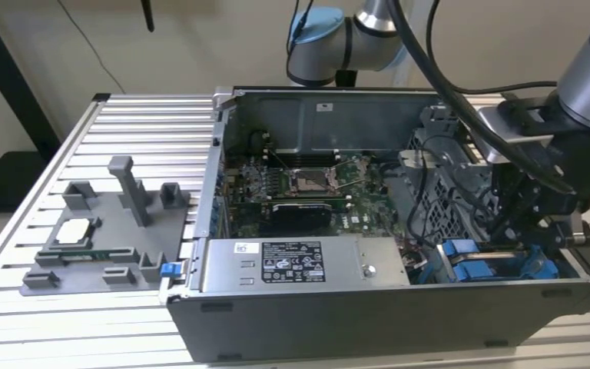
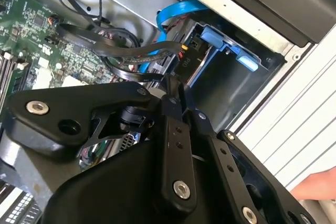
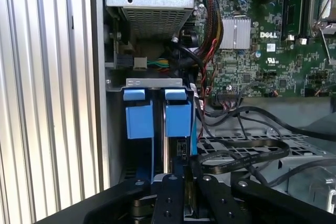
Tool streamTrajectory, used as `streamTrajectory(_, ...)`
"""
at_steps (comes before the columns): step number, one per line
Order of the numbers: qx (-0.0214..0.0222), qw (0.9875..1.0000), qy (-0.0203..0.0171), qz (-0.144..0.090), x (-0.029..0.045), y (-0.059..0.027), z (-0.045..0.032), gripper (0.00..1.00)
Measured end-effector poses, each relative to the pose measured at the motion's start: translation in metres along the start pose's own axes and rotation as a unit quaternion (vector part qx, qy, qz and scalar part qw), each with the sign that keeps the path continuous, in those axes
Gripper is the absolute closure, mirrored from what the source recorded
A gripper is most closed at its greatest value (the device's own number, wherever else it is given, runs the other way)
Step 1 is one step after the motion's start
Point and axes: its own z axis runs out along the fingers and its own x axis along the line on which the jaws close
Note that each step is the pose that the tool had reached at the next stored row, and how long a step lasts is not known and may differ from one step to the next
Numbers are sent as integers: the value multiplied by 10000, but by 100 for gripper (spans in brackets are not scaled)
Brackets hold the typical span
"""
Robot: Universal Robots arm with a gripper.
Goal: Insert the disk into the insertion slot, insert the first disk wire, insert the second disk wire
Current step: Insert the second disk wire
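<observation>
Two blue frames sit side by side at the mouth of the insertion slot in the first wrist view. I read the one nearer the gripper as the disk, pushed home in the drive cage with its blue tab end and long metal edge showing. The gripper hangs over the other end, fingers pressed together. Whether a connector is nipped between them I cannot tell, since the tips hide the gap. That pose makes sense if it's working a plug at the disk's end, because the bay is narrow and only a closed, slim hand fits past the black wires draped across the cage. The second wrist view adds what the first lacks: the gripper from the side, the blue flat cable looping down towards the bay, and the disk's blue tab against the case wall. The exterior view gives the layout, with the case open on the slatted table and the cage at the exterior view's right beside the power-supply box (grey, black label, not the disk).
</observation>
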Motion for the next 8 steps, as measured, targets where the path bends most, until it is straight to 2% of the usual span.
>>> streamTrajectory(8,0,10000,-6,0,2,-2,22,100)
